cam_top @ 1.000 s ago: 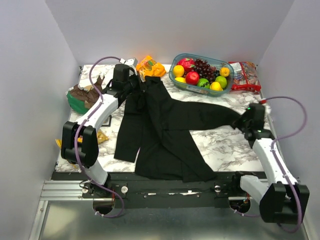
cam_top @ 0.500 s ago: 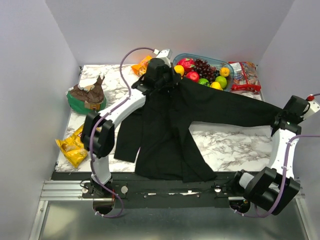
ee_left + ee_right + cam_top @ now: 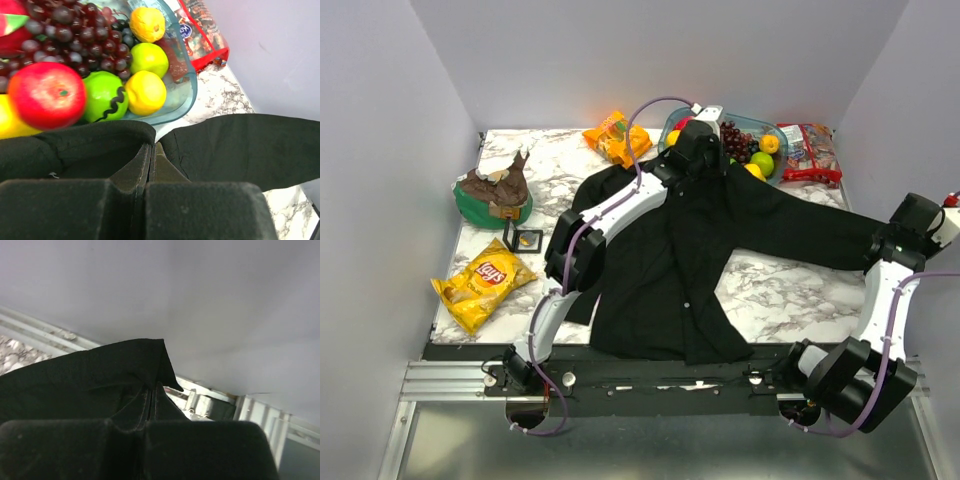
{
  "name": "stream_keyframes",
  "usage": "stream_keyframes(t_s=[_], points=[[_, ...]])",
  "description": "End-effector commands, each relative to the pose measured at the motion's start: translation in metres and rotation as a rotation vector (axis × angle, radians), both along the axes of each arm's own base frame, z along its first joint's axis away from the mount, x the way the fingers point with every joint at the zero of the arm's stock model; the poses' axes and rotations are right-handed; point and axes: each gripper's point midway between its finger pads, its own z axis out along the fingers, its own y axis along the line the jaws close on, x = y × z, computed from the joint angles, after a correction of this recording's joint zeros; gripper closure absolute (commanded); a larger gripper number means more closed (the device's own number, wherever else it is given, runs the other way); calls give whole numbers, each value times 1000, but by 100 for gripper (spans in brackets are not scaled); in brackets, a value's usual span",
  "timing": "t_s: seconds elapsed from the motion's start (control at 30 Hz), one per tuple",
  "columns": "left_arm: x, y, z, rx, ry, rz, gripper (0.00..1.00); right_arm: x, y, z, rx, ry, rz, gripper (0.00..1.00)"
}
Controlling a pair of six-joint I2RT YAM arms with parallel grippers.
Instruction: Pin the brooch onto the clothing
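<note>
Shirt (image 3: 660, 262) tight in left pincer (image 3: 152, 145) and right pincer (image 3: 152, 386), fruit tub (image 3: 183, 94) perhaps touching it

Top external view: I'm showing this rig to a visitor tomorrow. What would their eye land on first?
The black shirt sprawled across the marble table, stretched between the left gripper at its top edge and the right gripper pinching a sleeve end by the right wall. Next, the bright fruit tub at the far edge and the yellow chip bag on the left.

L gripper (image 3: 151, 150) dragged shirt (image 3: 660, 270) collar right to fruit bowl (image 3: 182, 90) — sleeve pulled taut, chips bag (image 3: 485, 283) & black box (image 3: 528, 240) now in view
</note>
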Motion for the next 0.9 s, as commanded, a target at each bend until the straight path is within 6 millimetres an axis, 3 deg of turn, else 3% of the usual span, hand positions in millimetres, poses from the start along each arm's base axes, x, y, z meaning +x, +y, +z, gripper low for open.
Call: stream_keyframes(t_s=[0.0, 0.07, 0.13, 0.17, 0.2, 0.27, 0.33, 0.37, 0.43, 0.47, 0.5, 0.53, 0.57, 0.6, 0.63, 0.67, 0.7, 0.73, 0.77, 0.8, 0.83, 0.87], points=[[8, -13, 3, 5, -35, 19, 100, -21, -9, 21, -81, 18, -84, 99], [15, -13, -7, 13, -28, 44, 100, -17, -8, 16, -66, 21, -64, 99], [18, -15, -8, 20, -30, 45, 73, -12, -5, 12, -44, 22, -39, 99], [17, -17, -6, 21, -37, 34, 55, -10, -4, 11, -35, 22, -27, 89], [16, -19, -1, 23, -55, 11, 25, -8, -3, 14, -32, 9, -15, 67], [7, -24, 8, 28, -81, -36, 5, -3, 1, 20, -26, -26, 16, 21], [0, -25, 16, 58, -134, -79, 1, 3, 6, 26, -16, -57, 58, 5], [-8, -24, 37, 49, -173, -89, 1, 5, 10, 29, -11, -74, 78, 1], [-15, -20, 44, 75, -219, -107, 1, 13, 21, 36, -2, -127, 134, 0], [-23, -15, 71, 56, -256, -110, 1, 17, 26, 38, 4, -143, 161, 0], [-27, -10, 68, 69, -255, -112, 1, 20, 33, 45, -3, -175, 191, 0], [-36, -2, 93, 46, -283, -107, 1, 32, 48, 47, 12, -196, 270, 1], [-41, 4, 101, 42, -291, -102, 1, 39, 58, 47, 19, -207, 316, 3], [-46, 11, 85, 62, -267, -97, 1, 45, 68, 49, 22, -218, 361, 4], [-52, 18, 89, 59, -270, -93, 1, 59, 92, 50, 34, -229, 449, 5], [-64, 30, 114, 36, -300, -88, 1, 65, 106, 48, 45, -227, 498, 5], [-72, 40, 92, 79, -258, -90, 1, 73, 121, 47, 60, -227, 551, 5], [-77, 50, 91, 94, -248, -82, 1, 86, 153, 42, 99, -224, 649, 5], [-88, 64, 106, 84, -254, -73, 1, 90, 171, 36, 128, -213, 701, 5], [-99, 77, 74, 136, -176, -82, 1, 95, 189, 29, 156, -202, 755, 6], [-104, 90, 64, 157, -145, -77, 1, 101, 231, 24, 195, -196, 875, 7], [-116, 107, 73, 149, -146, -64, 1, 103, 252, 14, 214, -167, 928, 9]])
